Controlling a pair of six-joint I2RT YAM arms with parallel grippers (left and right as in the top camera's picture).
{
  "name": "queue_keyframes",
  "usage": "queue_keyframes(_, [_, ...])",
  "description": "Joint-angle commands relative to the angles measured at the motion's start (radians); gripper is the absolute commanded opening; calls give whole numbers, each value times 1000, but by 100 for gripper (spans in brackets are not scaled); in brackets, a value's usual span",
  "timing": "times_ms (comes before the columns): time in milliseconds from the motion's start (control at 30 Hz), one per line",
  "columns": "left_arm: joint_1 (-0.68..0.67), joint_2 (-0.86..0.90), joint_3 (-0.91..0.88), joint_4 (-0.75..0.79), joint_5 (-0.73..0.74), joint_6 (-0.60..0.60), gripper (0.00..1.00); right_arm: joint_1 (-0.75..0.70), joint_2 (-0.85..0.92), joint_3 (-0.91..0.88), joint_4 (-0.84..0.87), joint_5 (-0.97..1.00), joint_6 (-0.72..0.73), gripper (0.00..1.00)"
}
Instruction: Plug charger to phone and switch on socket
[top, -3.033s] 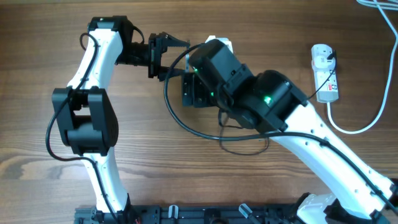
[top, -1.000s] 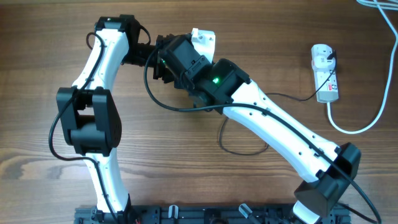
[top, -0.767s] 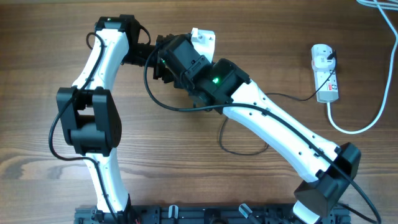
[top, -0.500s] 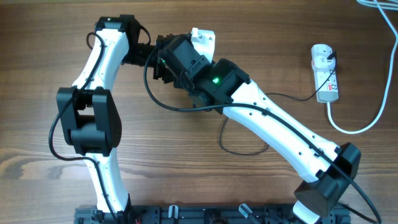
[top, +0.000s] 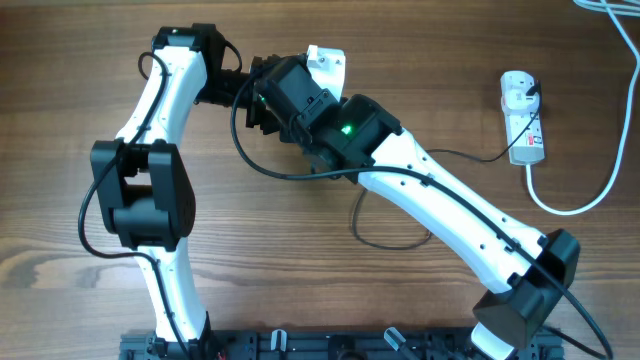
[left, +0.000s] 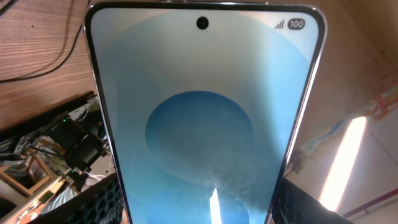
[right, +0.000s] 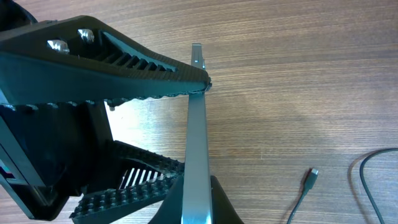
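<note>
The phone fills the left wrist view, its blue screen lit. My left gripper is shut on it, one black ribbed pad against each long side. In the right wrist view the phone shows edge-on as a thin silver strip, and my right gripper is shut across its thickness. From overhead the phone is hidden by my right wrist. The charger's connector lies loose on the table, and its black cable loops back towards the socket at the right.
A thick white cord curves from the socket up to the far right corner. The charger's black plug sits in the socket. My right arm stretches diagonally across the middle of the wooden table, above the cable loop.
My right gripper has shut on the phone's edge over the last second. Earlier my right arm moved in towards the phone; both arms have since held still.
</note>
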Motion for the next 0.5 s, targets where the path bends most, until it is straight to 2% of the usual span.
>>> queue_keyframes(0, [-2, -47, 0, 3, 34, -1, 77, 5, 13, 23, 6, 15, 12, 5])
queue_keyframes(67, [-2, -47, 0, 3, 33, 0, 82, 5, 13, 23, 6, 16, 16, 5])
queue_keyframes(133, [-2, -47, 0, 3, 34, 0, 100, 4, 13, 23, 3, 21, 52, 5])
queue_keyframes(267, [-2, -47, 0, 3, 33, 0, 100, -19, 13, 23, 2, 29, 200, 5])
queue_keyframes(467, [-2, -47, 0, 3, 33, 0, 100, -95, 13, 23, -89, -5, 750, 5])
